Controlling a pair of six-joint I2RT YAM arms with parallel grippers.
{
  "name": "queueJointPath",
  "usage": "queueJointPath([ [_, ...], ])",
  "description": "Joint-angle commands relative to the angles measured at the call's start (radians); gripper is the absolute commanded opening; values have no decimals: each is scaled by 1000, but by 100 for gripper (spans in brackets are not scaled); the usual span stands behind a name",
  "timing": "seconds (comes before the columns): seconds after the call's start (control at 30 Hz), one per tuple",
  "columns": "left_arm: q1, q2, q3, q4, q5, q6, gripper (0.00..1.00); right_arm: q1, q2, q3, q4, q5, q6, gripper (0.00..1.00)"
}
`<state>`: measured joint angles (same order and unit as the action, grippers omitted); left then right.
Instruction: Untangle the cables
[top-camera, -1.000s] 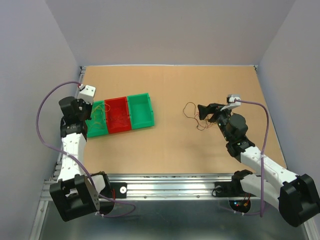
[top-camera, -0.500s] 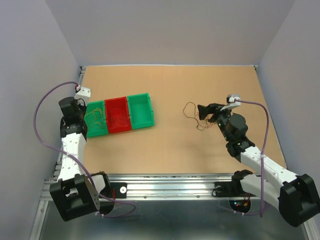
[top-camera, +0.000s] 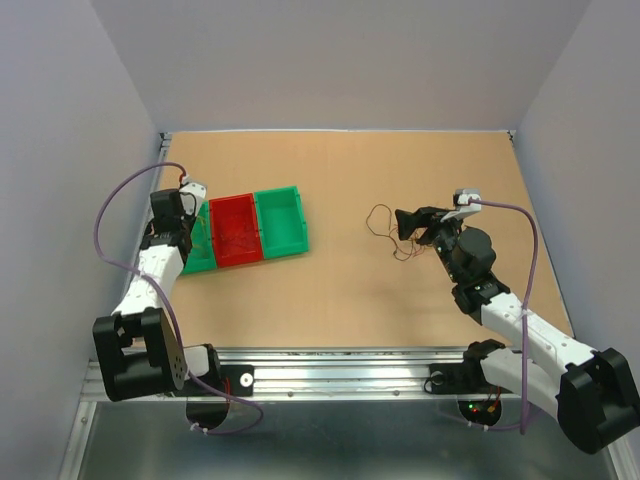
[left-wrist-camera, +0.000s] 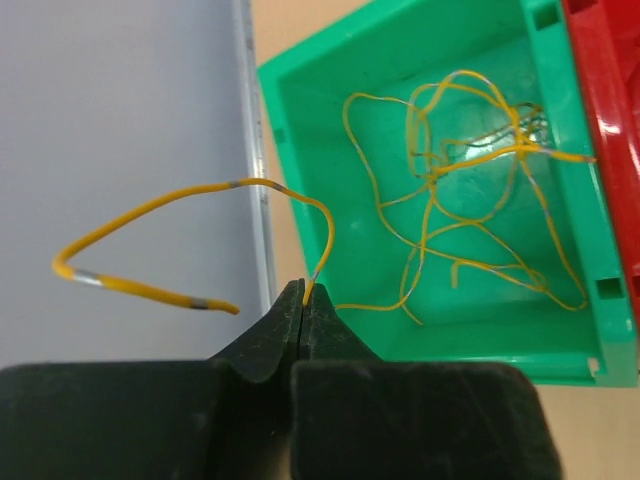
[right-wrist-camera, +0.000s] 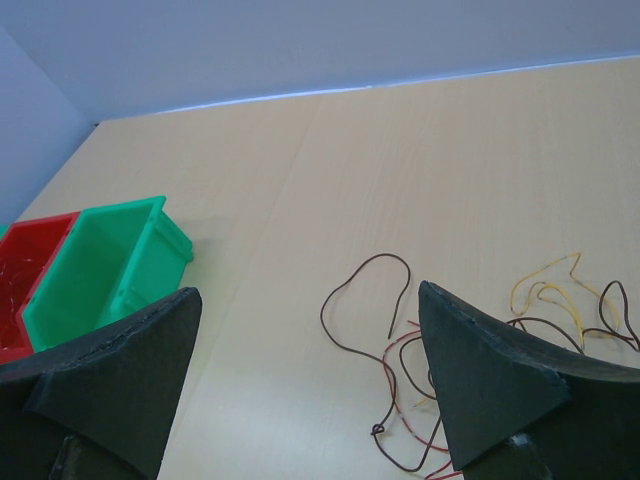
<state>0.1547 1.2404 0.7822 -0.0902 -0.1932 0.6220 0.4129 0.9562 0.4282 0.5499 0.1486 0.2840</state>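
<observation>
**Left arm (top-camera: 150, 275).** Jaws clenched on one end of a single yellow wire (left-wrist-camera: 180, 195). The wire rises from the tips, arches over and ends free in the air. It carries short grey bands along its length. The jaws hang over the outer edge of the green bin (left-wrist-camera: 450, 350) that adjoins the red bin (top-camera: 231, 200) on its left, on the side away from the red bin.

**Left green bin.** A loose heap of yellow wires (left-wrist-camera: 450, 170) lies on its floor, crowded toward the wall shared with the red bin.

**Second green bin (right-wrist-camera: 150, 250).** It adjoins the red bin on the right.

**Right arm (top-camera: 500, 300).** Jaws released, spread wide and grasping nothing. They are held fairly high over the desk (top-camera: 400, 170), well to the right of the red bin.

**Remaining tangle (top-camera: 388, 235).** It lies on the desk, well to the right of the red bin, below and ahead of the right jaws. In it:
- a dark brown wire (right-wrist-camera: 365, 275) forming an open loop;
- a red wire (right-wrist-camera: 395, 390) crossing it;
- a yellow strand (right-wrist-camera: 550, 285) on the side farthest from the red bin.

Neither fingertip touches the tangle.
</observation>
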Motion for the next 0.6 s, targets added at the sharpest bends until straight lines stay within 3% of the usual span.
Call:
queueJointPath([
  [0.0, -36, 37, 49, -8, -45, -45, 0, -3, -19, -20, 27, -4, -6, 94],
  [0.17, -35, 197, 110, -20, -31, -88, 0, -3, -28, -25, 25, -1, -11, 94],
  [0.43, -29, 378, 216, -78, 176, -104, 0, -2, -50, -34, 18, 12, -17, 94],
  [0.57, -17, 451, 230, -75, 189, -102, 0, -3, -51, -31, 10, 16, -22, 94],
])
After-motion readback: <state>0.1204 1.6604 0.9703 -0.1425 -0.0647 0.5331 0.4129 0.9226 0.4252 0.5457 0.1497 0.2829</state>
